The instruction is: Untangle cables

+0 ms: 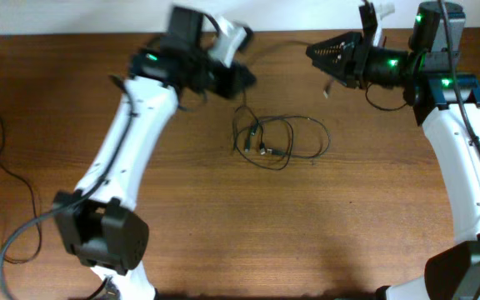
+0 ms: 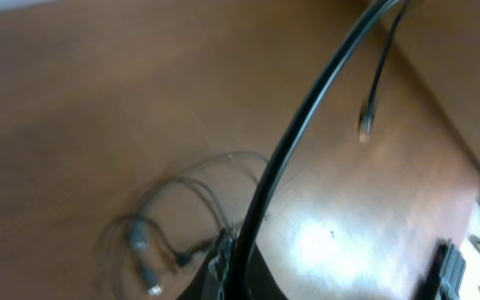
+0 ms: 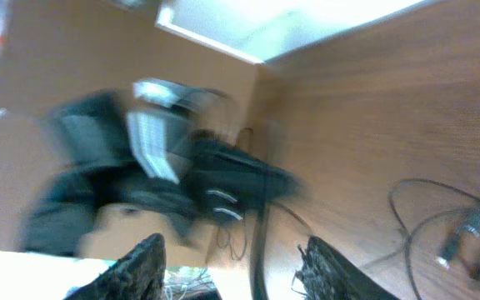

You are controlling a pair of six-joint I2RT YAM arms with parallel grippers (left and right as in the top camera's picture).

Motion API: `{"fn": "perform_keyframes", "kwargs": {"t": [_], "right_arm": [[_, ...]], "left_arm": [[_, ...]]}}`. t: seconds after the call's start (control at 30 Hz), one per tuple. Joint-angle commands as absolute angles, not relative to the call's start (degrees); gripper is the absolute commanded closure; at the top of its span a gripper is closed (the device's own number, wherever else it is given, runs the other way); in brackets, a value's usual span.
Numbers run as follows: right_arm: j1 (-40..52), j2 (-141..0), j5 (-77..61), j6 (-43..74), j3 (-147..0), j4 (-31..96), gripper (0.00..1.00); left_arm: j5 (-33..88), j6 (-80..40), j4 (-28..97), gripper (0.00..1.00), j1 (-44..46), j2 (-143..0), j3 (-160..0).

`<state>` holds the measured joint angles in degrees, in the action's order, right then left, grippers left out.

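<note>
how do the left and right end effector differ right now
The left end effector is blurred in the overhead view and close to the upper left of the cables; the right end effector is sharp and further off, to their upper right. The right end effector's fingers stand apart in its wrist view; the left end effector is closed. Both are black and hang over the far part of the table.

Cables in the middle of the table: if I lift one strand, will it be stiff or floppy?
Probably floppy: the cables lie in loose, uneven loops on the table. Likely light, since the strands are very thin. Lifting one may drag the others, as the loops overlap near the plug ends.
</note>
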<state>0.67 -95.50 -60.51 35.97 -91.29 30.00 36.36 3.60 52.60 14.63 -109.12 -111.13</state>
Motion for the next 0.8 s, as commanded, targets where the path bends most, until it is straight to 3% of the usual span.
{"fn": "perform_keyframes", "kwargs": {"t": [0.0,0.13,0.37,0.77], "right_arm": [[-0.4,-94.3,-43.4,27.7,-91.7,38.2,0.29],[-0.3,-94.4,-29.2,26.6,-91.7,46.9,0.20],[-0.3,-95.8,-20.8,23.7,-91.7,54.2,0.17],[-0.3,-99.0,-18.6,23.8,-86.9,56.0,0.17]], "left_arm": [[27.7,2.9,57.6,1.00,10.7,-103.5,-124.3],[16.7,7.1,61.8,1.00,8.8,-101.4,-130.5],[-0.9,10.0,58.0,1.00,5.0,-100.0,-131.2],[-1.3,10.0,37.9,1.00,-11.1,-100.1,-131.2]]}}
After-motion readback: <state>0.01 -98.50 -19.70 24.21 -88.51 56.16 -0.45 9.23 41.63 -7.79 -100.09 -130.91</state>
